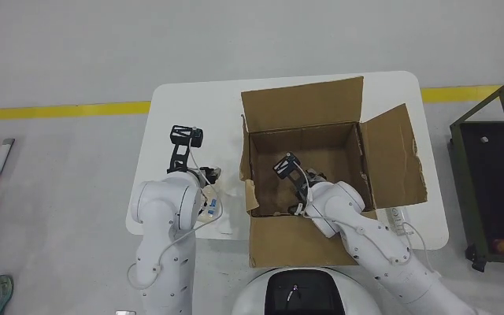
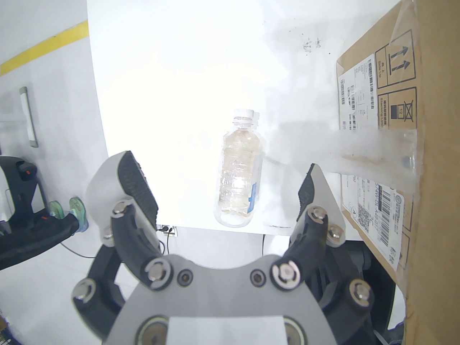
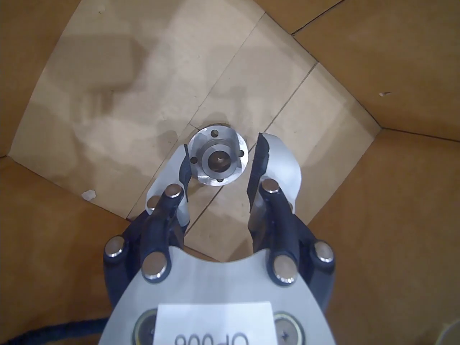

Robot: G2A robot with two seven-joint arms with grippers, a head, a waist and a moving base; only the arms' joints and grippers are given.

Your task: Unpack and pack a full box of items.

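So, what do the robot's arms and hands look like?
The left arm and right arm are glossy white rounded shells with thin white cables. The left hand and right hand have silver fingers, black textured pads, black linkages and a white label.

The top camera looks down on the box (image 1: 303, 106); the right wrist camera peers closely inside it, and the left wrist camera sits beside its outer wall.

Grey floor (image 1: 79, 47), yellow stripe (image 1: 71, 109)
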